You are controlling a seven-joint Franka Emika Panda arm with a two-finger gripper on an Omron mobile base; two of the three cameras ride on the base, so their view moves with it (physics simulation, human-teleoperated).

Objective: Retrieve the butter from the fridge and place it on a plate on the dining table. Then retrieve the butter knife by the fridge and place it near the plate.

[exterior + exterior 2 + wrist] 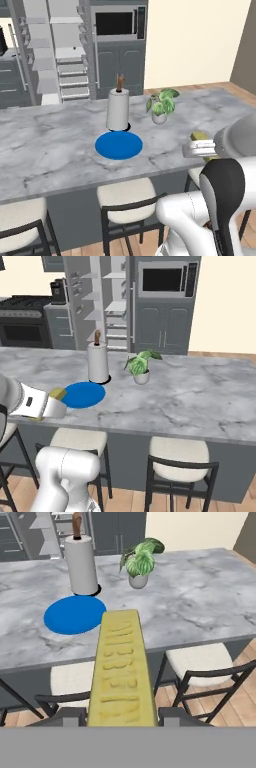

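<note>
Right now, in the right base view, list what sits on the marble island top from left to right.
Flat round bright blue plate → white paper towel roll on a dark base → small green potted plant in a white pot.

- Paper towel roll (117,109): white, upright on a dark round base, brown spindle tip showing at the top; stands on the marble counter.
- Potted plant (161,106): green-and-white leaves in a small pale pot, near the roll and apart from it.
- Stools (126,194): cream seats, dark frames, set along the near side of the counter; one more (179,456) in the right base view.
- Microwave (165,279): silver, dark door, built in above dark grey cabinet doors (161,329).
- Oven range (22,321): black, far left of the right base view.
- Wall (195,40): plain cream.
- Floor (140,501): wood planks.
</note>
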